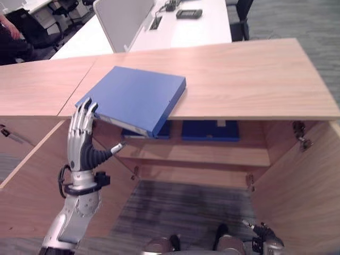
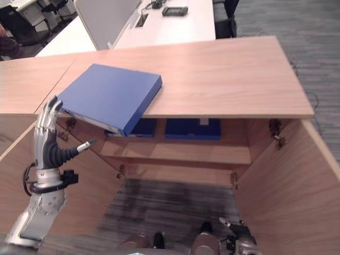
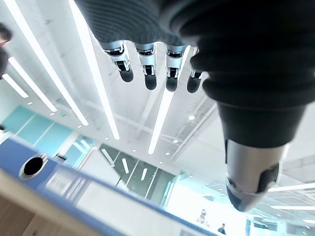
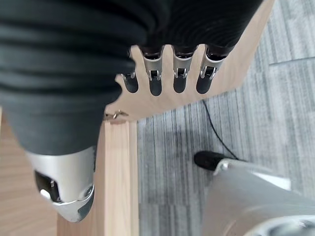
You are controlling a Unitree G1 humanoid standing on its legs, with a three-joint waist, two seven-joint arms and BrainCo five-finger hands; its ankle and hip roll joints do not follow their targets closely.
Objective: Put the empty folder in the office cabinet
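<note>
Solid blue folder [image 1: 137, 97] on the pale wood-grain cabinet [image 1: 249, 74], two darker blue folders [image 1: 210, 130] on the shelf below, grey streaked carpet [image 1: 180, 207], white desk [image 1: 175, 29] behind, left hand [image 1: 79, 141] silver with dark tips — right hand [image 4: 167, 73] the same

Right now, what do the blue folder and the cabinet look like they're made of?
The blue folder looks like stiff board under a smooth matte plastic covering: even blue, crisp edges, staying flat where it overhangs the edge. The cabinet looks like light wood-grain laminate or veneer board, with straight grain lines and a low sheen; which one, I can't tell.
</note>
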